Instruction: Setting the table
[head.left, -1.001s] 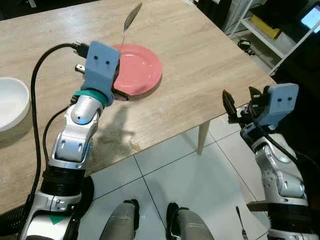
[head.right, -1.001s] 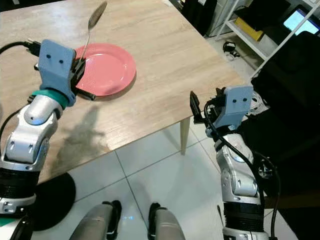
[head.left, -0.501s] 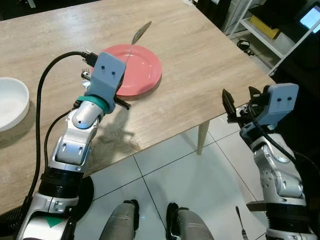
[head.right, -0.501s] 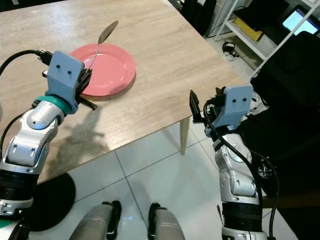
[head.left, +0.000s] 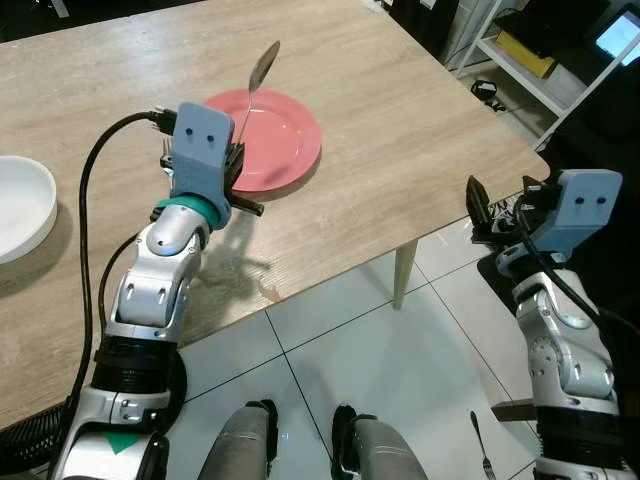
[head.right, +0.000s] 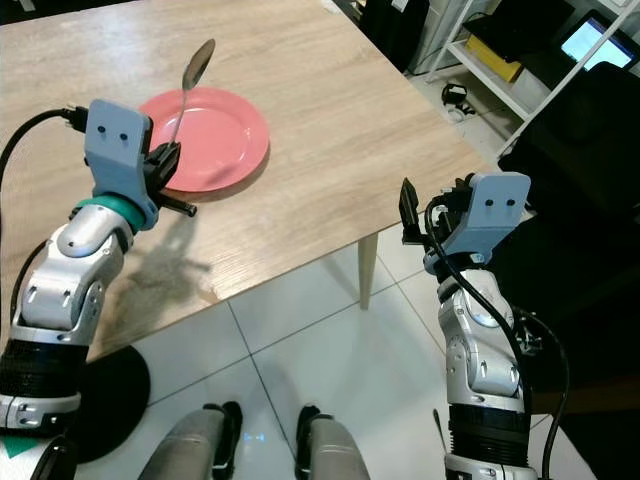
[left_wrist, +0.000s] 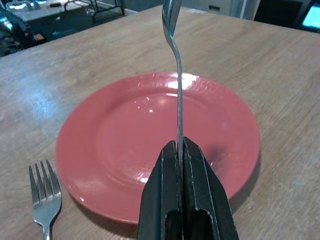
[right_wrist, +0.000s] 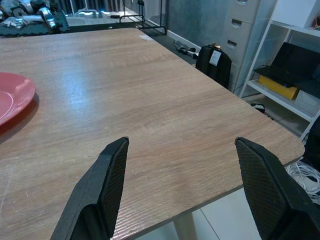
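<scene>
A pink plate (head.left: 285, 135) lies on the wooden table (head.left: 400, 120). My left gripper (left_wrist: 179, 147) is shut on the handle of a metal spoon (head.left: 258, 75), which stands nearly upright with its bowl up, over the plate's near rim. A fork (left_wrist: 45, 195) lies flat on the table just beside the plate. My right gripper (right_wrist: 182, 142) is open with nothing between its fingers, hanging in the air off the table's right corner.
A white bowl (head.left: 20, 205) sits at the table's left edge. A white shelf unit (head.left: 540, 50) stands past the far right corner. Tiled floor lies below, with a small utensil (head.left: 480, 445) on it by my right side.
The left gripper has brought the spoon lower towards the plate and then swung its tip a little left. The right gripper has drifted right, away from the table edge.
</scene>
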